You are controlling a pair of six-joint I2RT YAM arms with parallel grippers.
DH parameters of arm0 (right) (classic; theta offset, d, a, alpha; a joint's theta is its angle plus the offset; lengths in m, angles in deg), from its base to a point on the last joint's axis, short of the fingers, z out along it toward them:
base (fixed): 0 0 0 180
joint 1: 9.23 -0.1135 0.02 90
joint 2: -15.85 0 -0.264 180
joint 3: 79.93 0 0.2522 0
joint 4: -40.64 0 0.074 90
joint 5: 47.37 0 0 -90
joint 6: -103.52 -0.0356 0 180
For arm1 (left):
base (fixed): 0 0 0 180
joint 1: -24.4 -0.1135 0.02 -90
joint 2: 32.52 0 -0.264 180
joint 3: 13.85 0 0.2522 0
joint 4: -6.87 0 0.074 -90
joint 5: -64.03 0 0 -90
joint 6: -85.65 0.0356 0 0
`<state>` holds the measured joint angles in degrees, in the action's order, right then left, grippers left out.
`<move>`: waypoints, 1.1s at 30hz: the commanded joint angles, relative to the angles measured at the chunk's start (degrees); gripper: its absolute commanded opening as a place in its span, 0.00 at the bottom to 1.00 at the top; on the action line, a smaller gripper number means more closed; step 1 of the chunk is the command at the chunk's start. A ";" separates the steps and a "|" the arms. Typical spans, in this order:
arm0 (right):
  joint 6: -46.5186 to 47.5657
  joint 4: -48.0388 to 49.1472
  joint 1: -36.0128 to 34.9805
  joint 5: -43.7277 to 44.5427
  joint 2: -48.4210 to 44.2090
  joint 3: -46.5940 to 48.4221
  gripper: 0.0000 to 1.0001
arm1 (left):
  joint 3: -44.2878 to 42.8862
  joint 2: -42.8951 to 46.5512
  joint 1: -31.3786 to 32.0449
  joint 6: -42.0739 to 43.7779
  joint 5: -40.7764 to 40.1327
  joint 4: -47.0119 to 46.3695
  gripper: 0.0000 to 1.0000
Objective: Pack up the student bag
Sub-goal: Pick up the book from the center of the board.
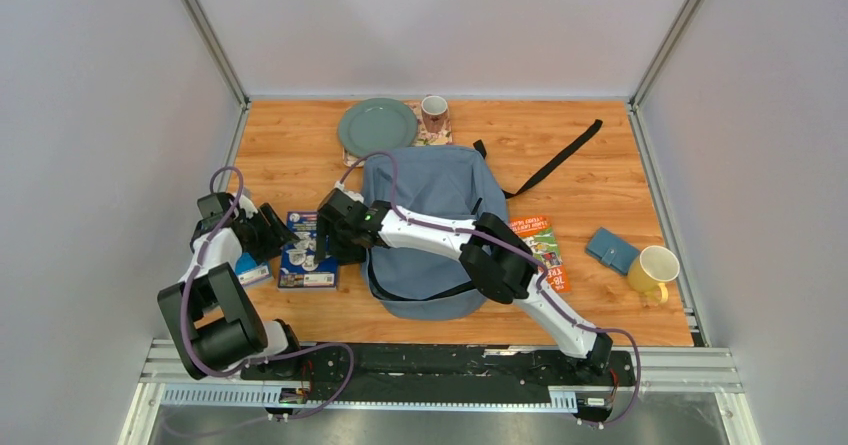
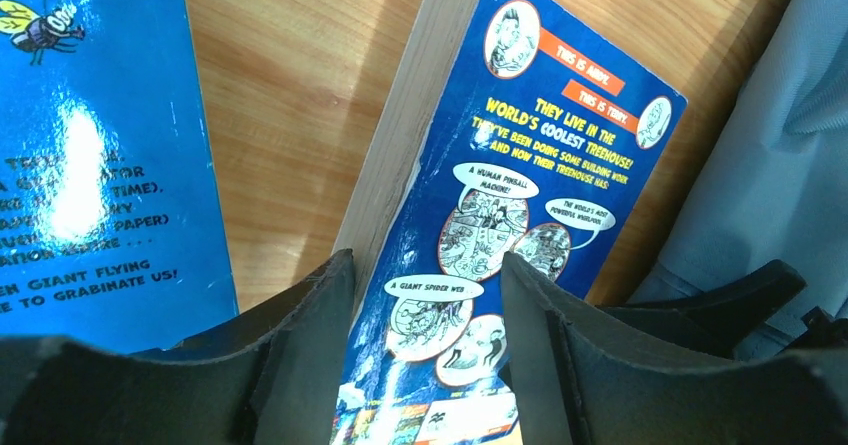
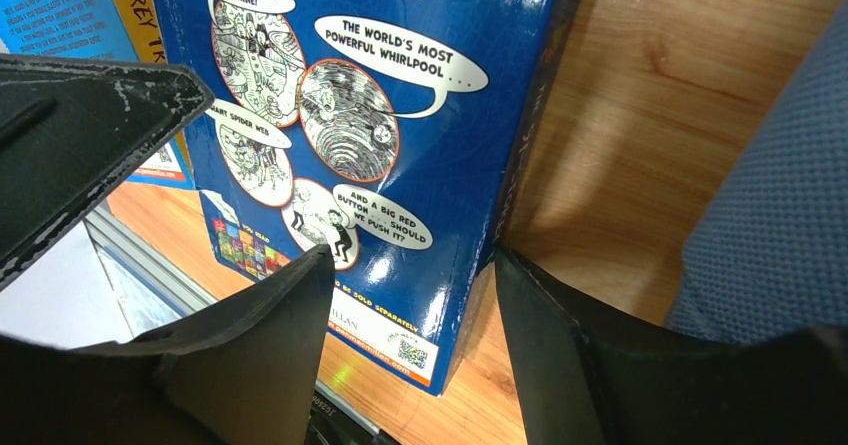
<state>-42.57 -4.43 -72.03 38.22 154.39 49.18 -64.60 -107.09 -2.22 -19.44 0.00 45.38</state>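
Flanking the book (image 1: 307, 255), left hand (image 2: 425, 270) and right hand (image 3: 410, 260) gape empty, the student bag (image 1: 430, 180) just beside them.

Counter (image 1: 620, 165): warm orange-brown wood, streaky grain.
Student bag (image 1: 430, 200): plain grey-blue fabric, black straps.
Plate (image 1: 377, 126): dull grey-green.
Small mug (image 1: 434, 113): pale, with a pinkish print.
Big mug (image 1: 653, 270): yellow.
Wallet (image 1: 611, 250): teal-blue.
Booklet (image 1: 543, 250): orange and green.
Book (image 2: 500, 215): glossy deep-blue cover, yellow lettering, orange banners, white speech bubbles, black-and-white cartoon ovals, cream page edge.
Other book (image 2: 90, 145): lighter blue, dark lettering.
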 commanded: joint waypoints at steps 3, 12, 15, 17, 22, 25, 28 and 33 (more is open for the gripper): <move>-0.42 1.51 0.40 -0.69 -0.38 -1.97 0.67 | -1.06 -3.48 0.86 1.03 6.80 0.65 0.58; -0.59 3.80 0.49 -3.68 -0.11 -2.59 0.66 | 1.83 1.16 1.04 -0.29 16.90 -5.24 0.41; -0.50 3.80 0.67 -3.77 -0.11 -2.76 0.66 | 1.84 2.58 1.04 -0.20 18.66 -5.50 0.41; -0.51 3.80 0.75 -3.86 -0.11 -2.94 0.66 | 1.75 3.02 1.12 0.15 19.28 -5.07 0.41; -1.21 3.80 1.19 -4.21 -0.02 -3.20 0.66 | 0.96 -0.48 1.12 0.76 17.36 -2.70 0.40; -1.38 3.98 1.37 -4.47 -0.37 -3.73 0.66 | 0.17 -3.56 1.21 0.94 16.56 -0.94 0.39; -1.47 4.41 1.63 -4.73 -0.64 -4.17 0.66 | -0.45 -4.89 1.47 1.55 17.00 0.12 0.39; -1.56 4.85 1.90 -5.53 -0.73 -4.69 0.66 | -1.59 -6.20 3.49 3.05 18.14 1.96 0.38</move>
<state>-43.88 -1.96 -70.22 32.47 153.38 46.10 -65.65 -111.79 -1.91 -17.23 11.28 37.89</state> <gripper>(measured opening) 0.659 0.388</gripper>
